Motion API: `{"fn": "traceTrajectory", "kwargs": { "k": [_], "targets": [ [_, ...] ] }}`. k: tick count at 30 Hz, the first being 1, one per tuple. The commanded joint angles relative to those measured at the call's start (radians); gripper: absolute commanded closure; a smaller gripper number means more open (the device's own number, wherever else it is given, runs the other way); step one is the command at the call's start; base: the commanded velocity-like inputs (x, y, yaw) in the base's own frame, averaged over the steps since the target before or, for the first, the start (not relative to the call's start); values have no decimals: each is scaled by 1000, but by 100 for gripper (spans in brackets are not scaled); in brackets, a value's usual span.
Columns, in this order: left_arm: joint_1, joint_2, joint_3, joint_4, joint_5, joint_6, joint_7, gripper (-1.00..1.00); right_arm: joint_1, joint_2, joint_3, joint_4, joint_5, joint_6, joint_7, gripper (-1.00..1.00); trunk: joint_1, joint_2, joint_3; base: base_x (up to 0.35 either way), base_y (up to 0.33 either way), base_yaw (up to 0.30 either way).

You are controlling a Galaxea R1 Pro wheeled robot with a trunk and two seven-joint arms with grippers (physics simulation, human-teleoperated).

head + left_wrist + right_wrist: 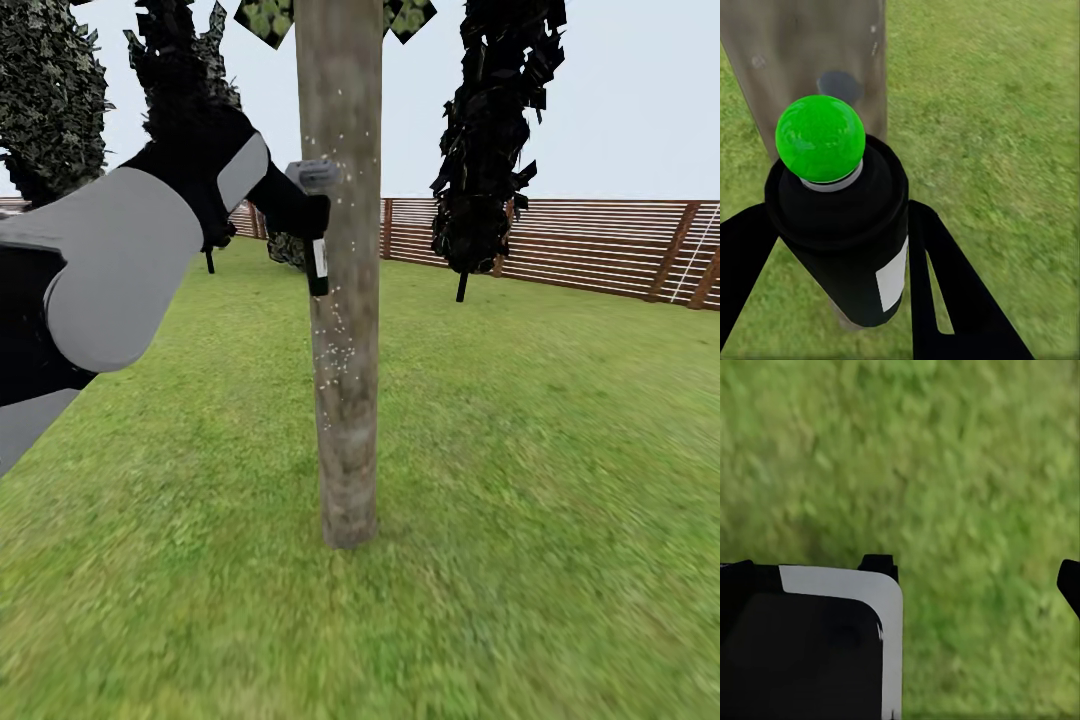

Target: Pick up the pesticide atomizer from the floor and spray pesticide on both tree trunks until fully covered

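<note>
While the left arm reaches in from nine o'clock, its black-and-grey left gripper [312, 235] sits clenched around the small black pesticide atomizer [318, 262] with the white label, holding it right up against the thick grey-brown mottled tree trunk [343, 330] at the centre of the head view. From the left wrist, the bottle [844, 240] sits between the two black fingers [952, 292], and its rounded cap [820, 139] shows bright green there, aimed at the bark [780, 67] just beyond. Fine white specks dot the trunk around and below the bottle. The green grass floor [540, 480] spreads all round the base of the trunk. Toward one o'clock stands a dark narrow cone-shaped tree [495, 130], and behind it, running off to three o'clock, the brown horizontal-slat wooden fence [590, 245]. From the right wrist, the right gripper's black fingertips [1069, 582] stand wide apart over blurred grass [945, 457], released and grasping nothing.
</note>
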Motion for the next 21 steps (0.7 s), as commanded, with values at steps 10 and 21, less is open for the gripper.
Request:
{"fn": "traceTrajectory", "kwargs": {
  "k": [10,21],
  "targets": [
    [0,0,0,70,3,-91,0,100,0,0,0,0,0,-1,0,-100,0,0,0,-50,0,0],
    [1,0,0,97,0,-167,2,100,0,0,0,0,0,-1,0,-100,0,0,0,-25,0,0]
  ]
}}
